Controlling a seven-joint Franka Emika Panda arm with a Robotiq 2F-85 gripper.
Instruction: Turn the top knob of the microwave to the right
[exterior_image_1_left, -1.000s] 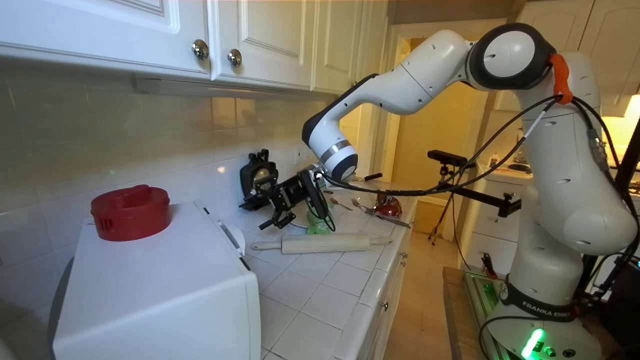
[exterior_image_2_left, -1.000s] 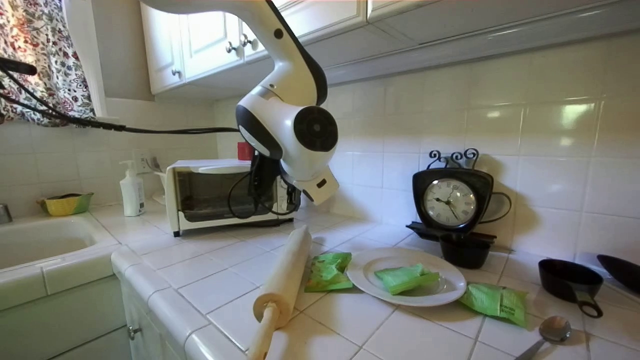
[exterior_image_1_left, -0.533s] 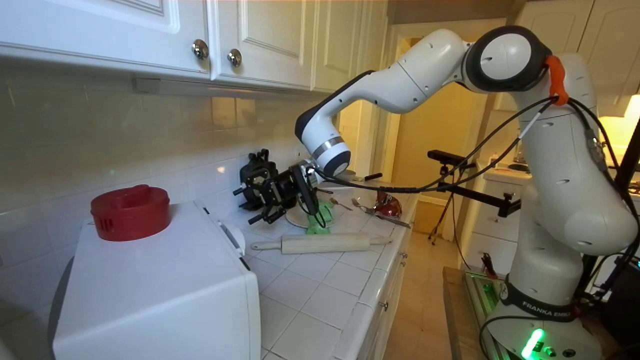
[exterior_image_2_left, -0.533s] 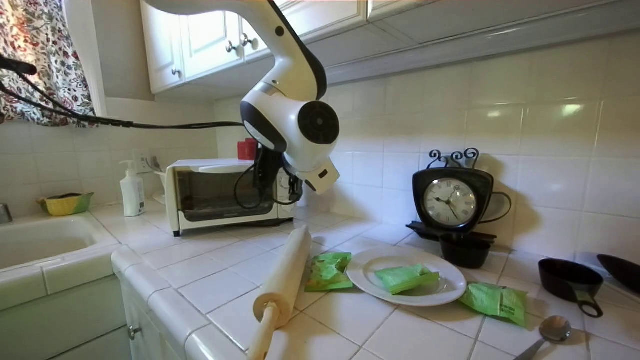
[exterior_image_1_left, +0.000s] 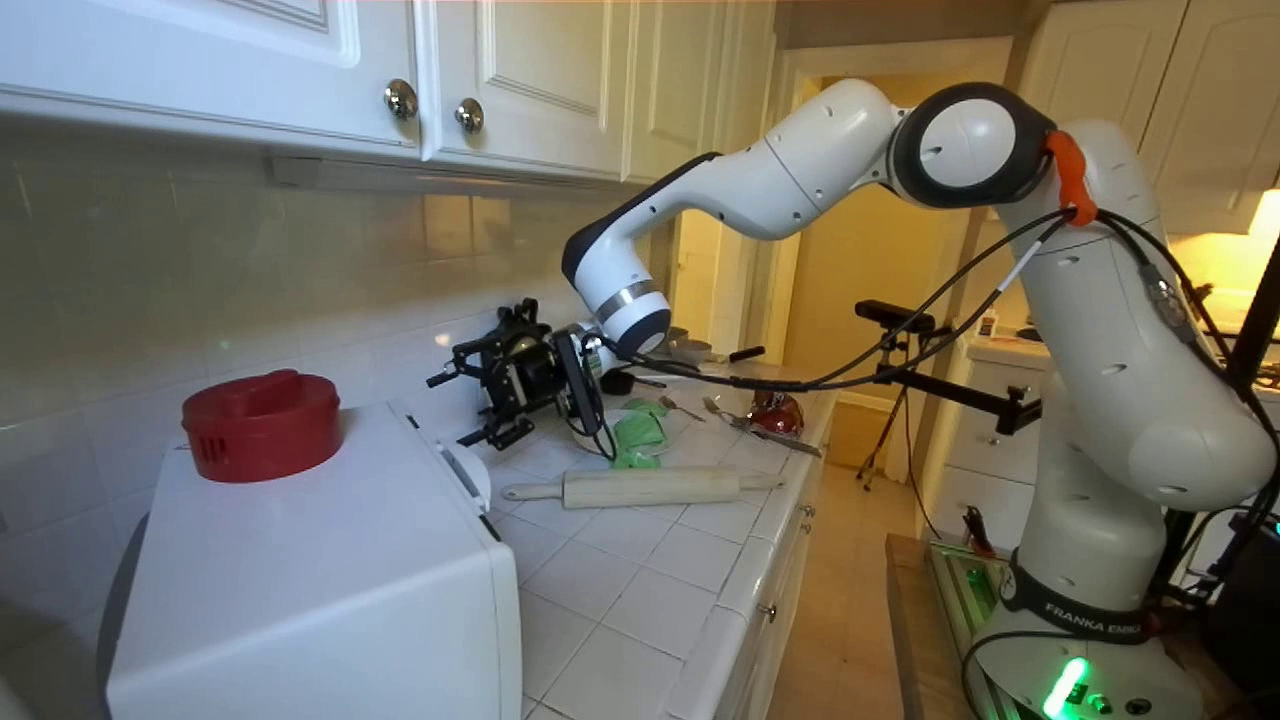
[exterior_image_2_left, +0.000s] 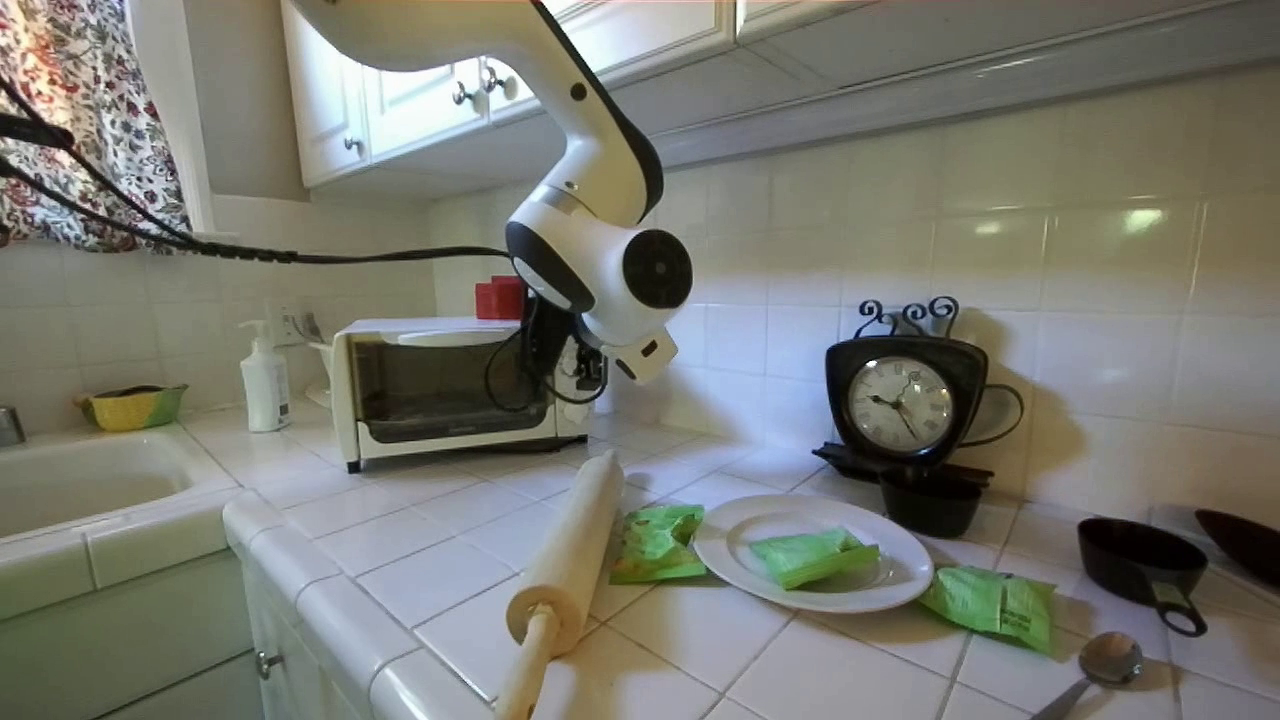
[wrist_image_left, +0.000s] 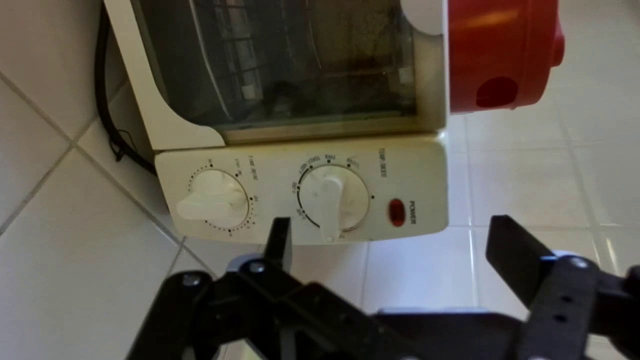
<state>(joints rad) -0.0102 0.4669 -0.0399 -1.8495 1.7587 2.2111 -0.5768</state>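
The white microwave (exterior_image_1_left: 330, 560) stands on the counter; its glass front shows in an exterior view (exterior_image_2_left: 450, 390) and in the wrist view (wrist_image_left: 300, 85). The wrist picture is turned, so the microwave's top faces right. The top knob (wrist_image_left: 334, 197), beside the red power light, has its handle pointing down in the picture. The lower knob (wrist_image_left: 215, 198) is to its left. My gripper (wrist_image_left: 395, 240) is open and empty, its fingers apart from the knobs. In an exterior view the gripper (exterior_image_1_left: 457, 408) hangs in front of the panel; in an exterior view the gripper (exterior_image_2_left: 588, 370) is partly hidden by the wrist.
A red container (exterior_image_1_left: 262, 425) sits on the microwave. A rolling pin (exterior_image_1_left: 650, 487), a plate (exterior_image_2_left: 720, 550) with a green packet, and a black clock (exterior_image_2_left: 905, 400) are on the counter. White cabinets (exterior_image_1_left: 540, 90) hang above. A black cord (wrist_image_left: 102, 95) lies by the microwave.
The arm has moved toward the microwave, leftward in an exterior view. The wrist has turned, so the fingers now show one above the other there. The microwave has not moved.
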